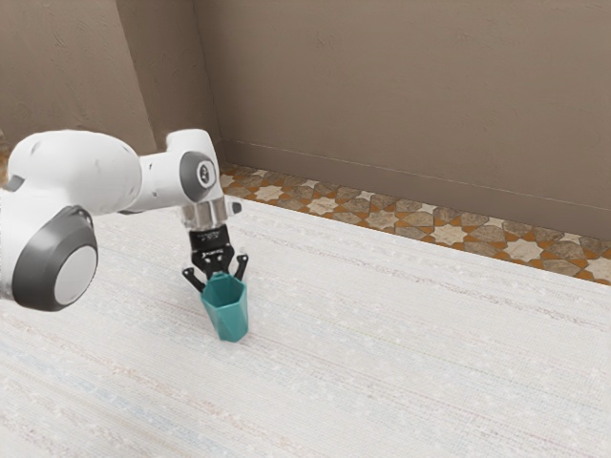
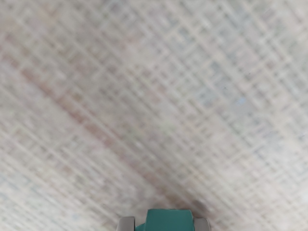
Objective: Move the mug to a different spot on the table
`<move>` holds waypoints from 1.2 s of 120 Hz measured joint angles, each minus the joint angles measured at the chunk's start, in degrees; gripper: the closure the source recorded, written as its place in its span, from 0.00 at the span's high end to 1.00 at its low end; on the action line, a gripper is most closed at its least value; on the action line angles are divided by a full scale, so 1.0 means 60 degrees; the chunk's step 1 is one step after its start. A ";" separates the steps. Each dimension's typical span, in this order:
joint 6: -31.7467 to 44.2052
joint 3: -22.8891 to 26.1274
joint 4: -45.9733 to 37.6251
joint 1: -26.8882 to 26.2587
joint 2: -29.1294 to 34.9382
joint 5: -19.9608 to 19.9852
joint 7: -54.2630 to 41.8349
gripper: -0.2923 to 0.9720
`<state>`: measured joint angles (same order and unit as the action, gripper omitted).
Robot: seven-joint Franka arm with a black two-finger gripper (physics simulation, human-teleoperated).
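The hand [image 1: 217, 271] points straight down, closed from two sides on the rim of the teal mug [image 1: 226, 307], which sits upright directly beneath it, the pale table [image 1: 401, 363] underneath.

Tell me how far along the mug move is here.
Done: the approach, the gripper sits at the rim of the mug. In hand: the grasp, though I cannot tell if it is secured. Left: the mug looks to stand on the table, so lifting, carrying and setting down remain.
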<state>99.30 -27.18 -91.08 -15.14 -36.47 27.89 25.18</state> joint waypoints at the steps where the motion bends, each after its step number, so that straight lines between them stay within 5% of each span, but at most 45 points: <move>1: -0.0016 0.0002 0.0015 0.0000 -0.0016 -0.0004 0.0014 0.15; 16: -0.0186 0.0021 0.0099 -0.0001 -0.0155 -0.0040 0.0206 0.16; 38: -0.0277 0.0034 0.0112 0.0003 -0.0185 0.0092 0.0362 0.47; 56: -0.0316 0.0022 0.0145 0.0003 -0.0173 0.0138 0.0458 0.62; 104: -0.0581 -0.0016 0.0976 0.0003 -0.0113 -0.0136 0.0610 0.75; 120: -0.0924 -0.0147 0.1353 0.0019 0.0569 -0.0924 0.0377 0.76; 144: -0.2098 0.0649 0.1255 0.0026 0.4484 -0.3481 -0.1138 0.76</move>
<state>86.71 -23.28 -83.55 -14.98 -9.57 7.01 18.35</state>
